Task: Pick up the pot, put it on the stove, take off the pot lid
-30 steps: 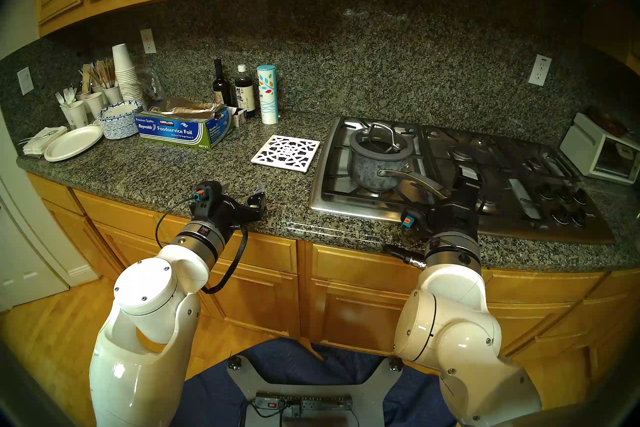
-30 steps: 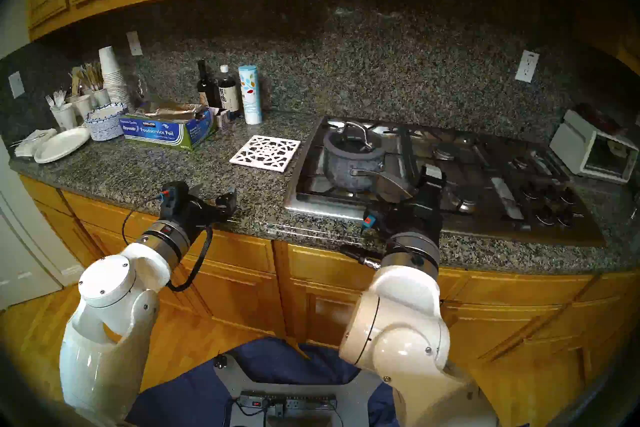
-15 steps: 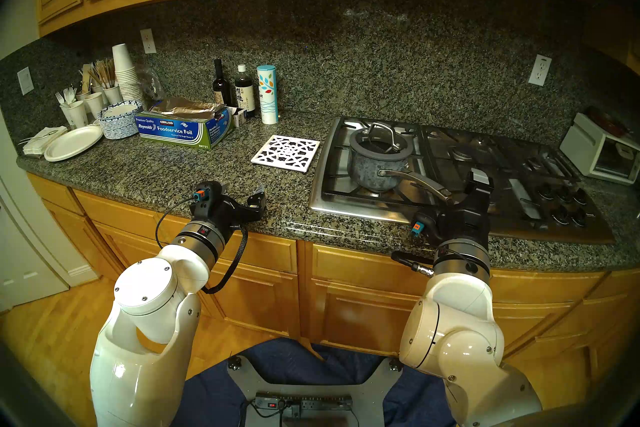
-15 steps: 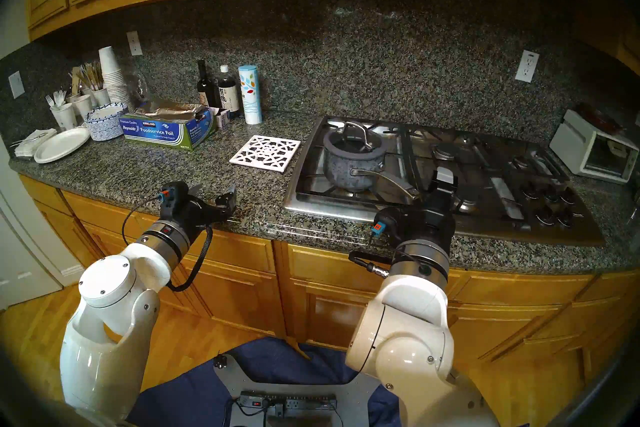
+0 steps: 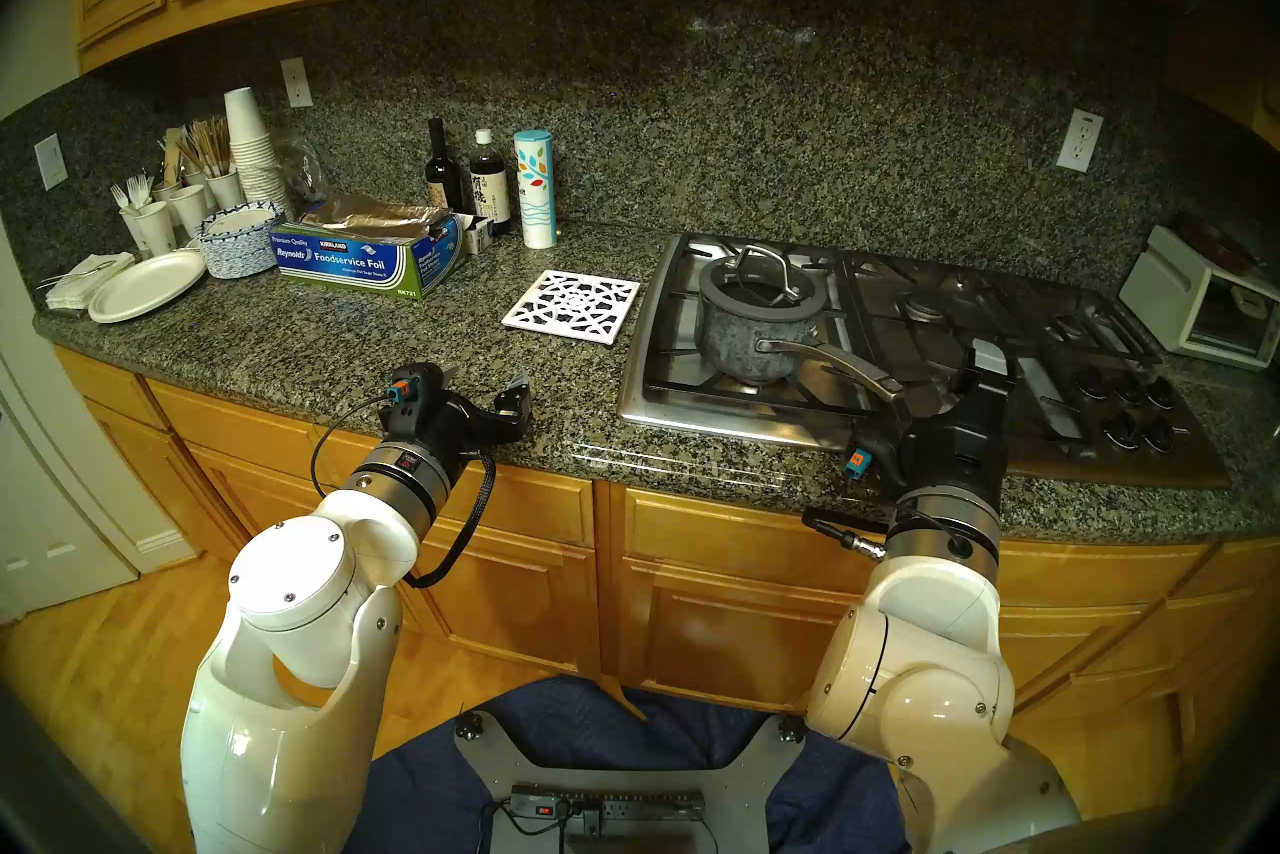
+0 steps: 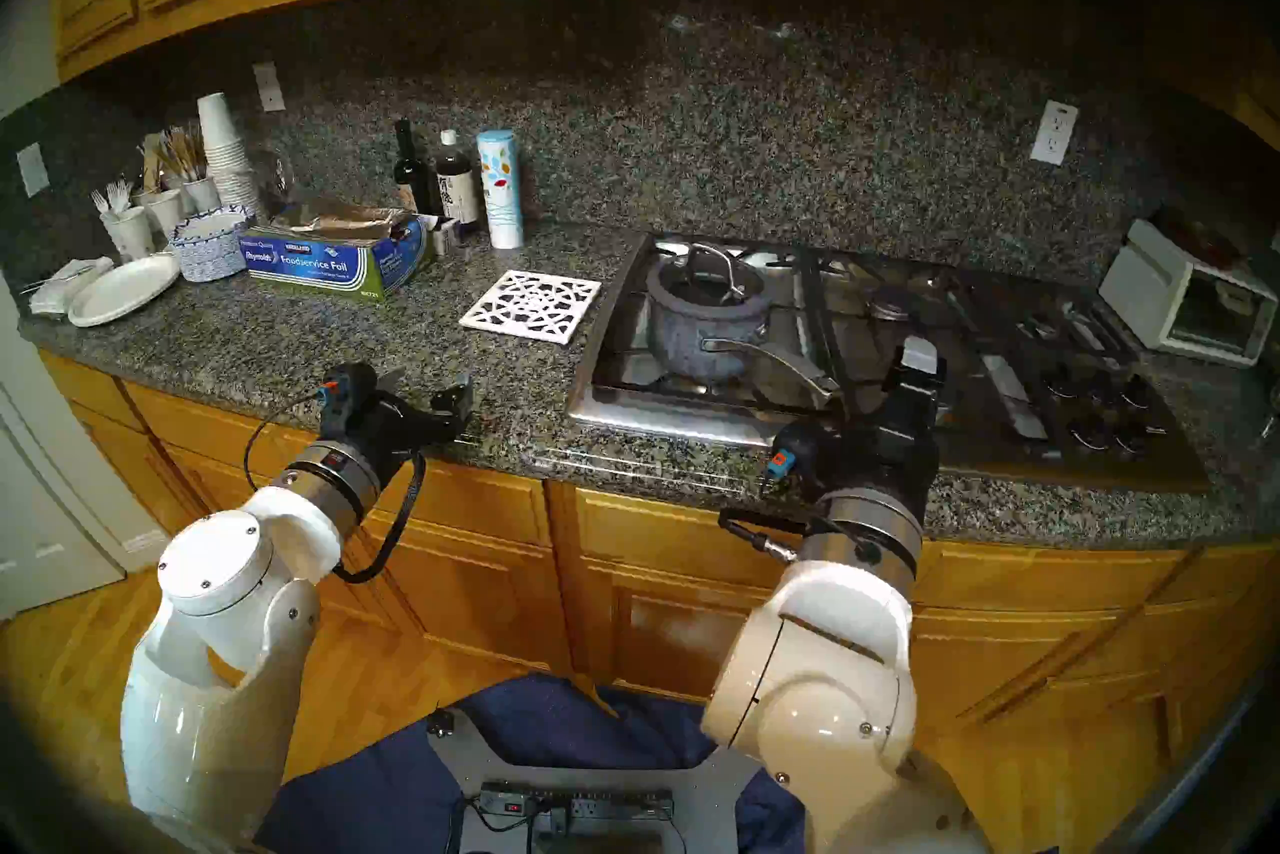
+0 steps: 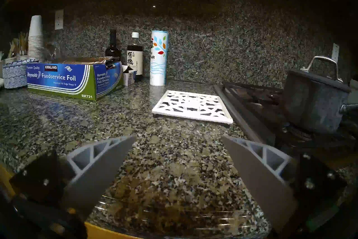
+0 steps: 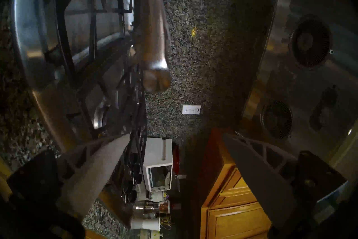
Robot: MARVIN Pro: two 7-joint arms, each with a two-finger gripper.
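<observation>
Granite worktop (image 5: 415,346) unchanged, lidded pot (image 5: 751,340) on stove (image 5: 692,409); right tool (image 5: 952,378), open and empty, has slid right off its handle; left tool (image 7: 178,136) open, idle.

Foil box (image 7: 73,79): "Kirkland", "Reynolds Foodservice Foil", "RK721"

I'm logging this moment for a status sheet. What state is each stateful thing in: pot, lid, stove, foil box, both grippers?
pot: upright on the stove's front-left grate, nothing gripping it.
pot lid: on the pot, closed.
stove: no flame visible.
foil box: open, foil showing.
left gripper: open, empty, over the counter edge.
right gripper: open, empty, just beyond the pot handle's tip.
</observation>
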